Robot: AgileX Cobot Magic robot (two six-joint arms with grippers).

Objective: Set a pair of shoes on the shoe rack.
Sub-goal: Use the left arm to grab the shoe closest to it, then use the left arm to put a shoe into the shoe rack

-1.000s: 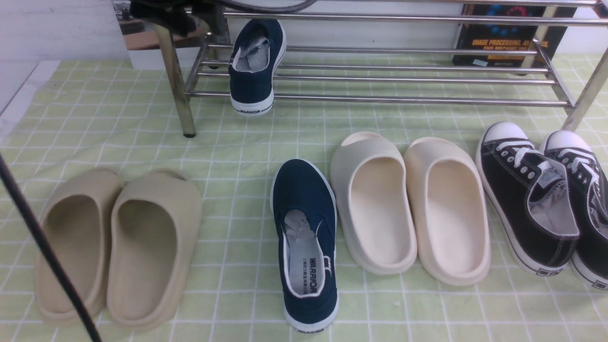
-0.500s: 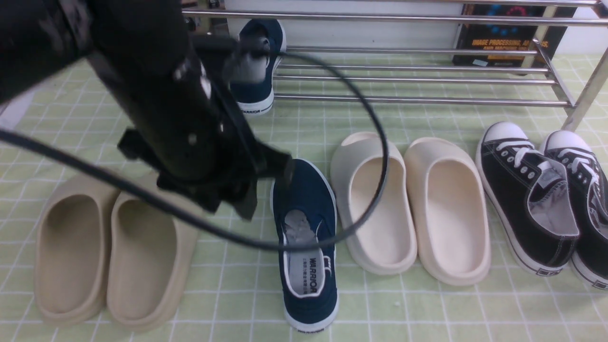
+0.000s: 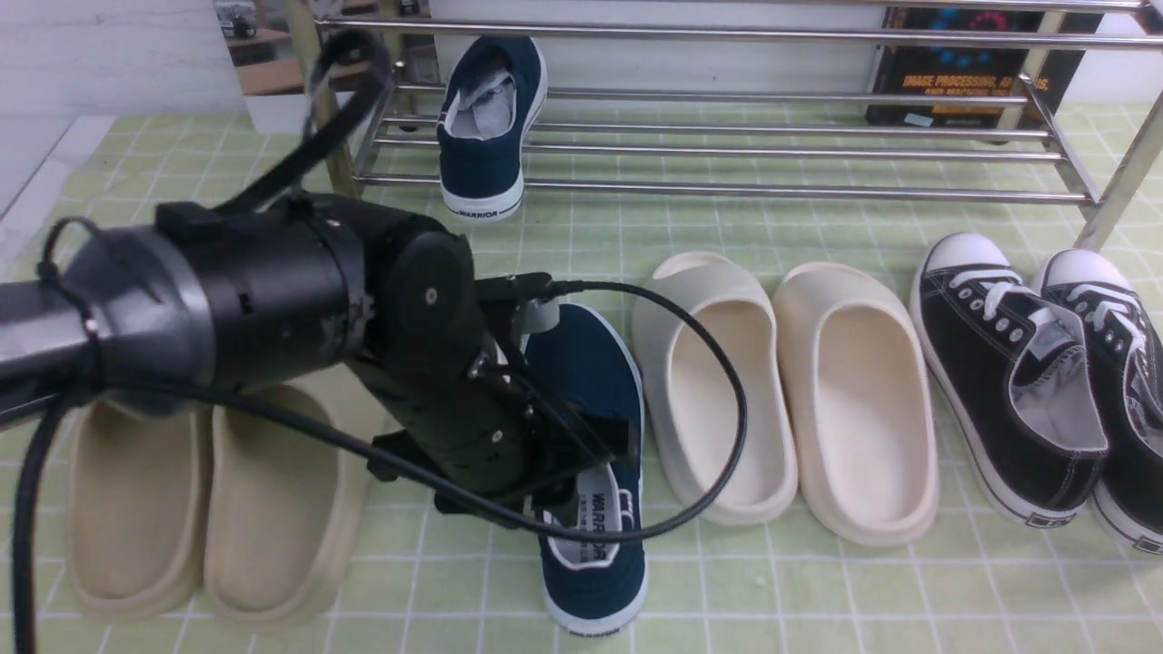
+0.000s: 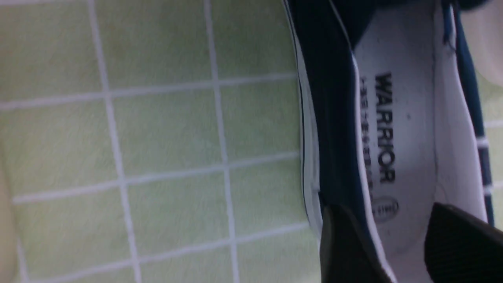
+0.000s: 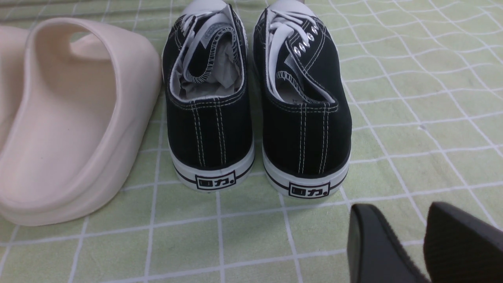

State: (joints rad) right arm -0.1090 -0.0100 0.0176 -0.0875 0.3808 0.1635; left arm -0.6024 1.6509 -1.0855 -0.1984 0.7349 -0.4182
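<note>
Fingers of left gripper (image 4: 385, 210) stand apart astride side wall of navy shoe (image 4: 334, 118); right gripper (image 5: 404, 220) gapes empty.

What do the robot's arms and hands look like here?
The left arm is a thick black cylinder with a grey metal band, small screws and a black cable looping from it. The left hand shows two matte black fingers with rounded tips. The right hand looks the same, with a finely ribbed pad. No markings are visible.
</note>
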